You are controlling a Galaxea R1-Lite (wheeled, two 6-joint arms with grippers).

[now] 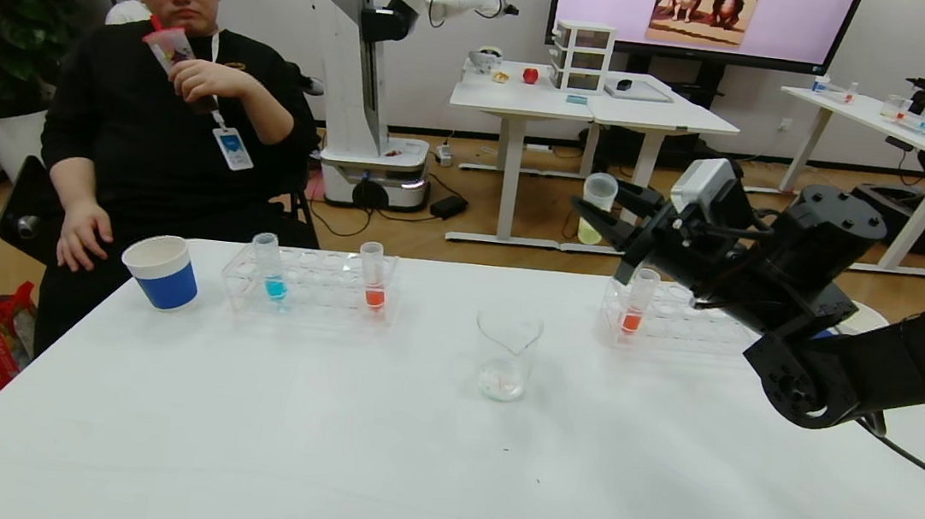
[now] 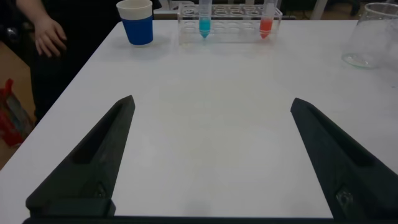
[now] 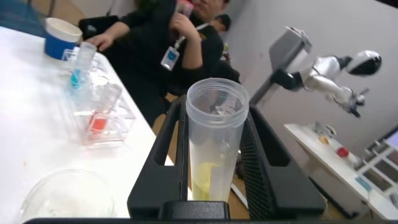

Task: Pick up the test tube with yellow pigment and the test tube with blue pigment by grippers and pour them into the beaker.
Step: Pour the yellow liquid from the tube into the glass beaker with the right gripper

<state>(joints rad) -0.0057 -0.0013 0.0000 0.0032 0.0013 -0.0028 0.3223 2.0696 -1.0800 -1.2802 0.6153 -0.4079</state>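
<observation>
My right gripper [image 1: 605,214] is shut on the test tube with yellow pigment [image 1: 596,208] and holds it upright in the air above the far right rack [image 1: 679,321]. In the right wrist view the tube [image 3: 213,146] sits between the two black fingers, yellow liquid in its bottom. The test tube with blue pigment [image 1: 271,267] stands in the left rack [image 1: 310,282]; it also shows in the left wrist view [image 2: 204,17]. The clear beaker [image 1: 506,356] stands mid-table, to the left of and below the held tube. My left gripper [image 2: 211,109] is open and empty over the near left table.
Orange-liquid tubes stand in the left rack [image 1: 373,276] and the right rack [image 1: 638,302]. A blue paper cup [image 1: 161,271] stands at the far left. A seated man [image 1: 171,91] is behind the table, his hand [image 1: 82,235] at its far-left edge.
</observation>
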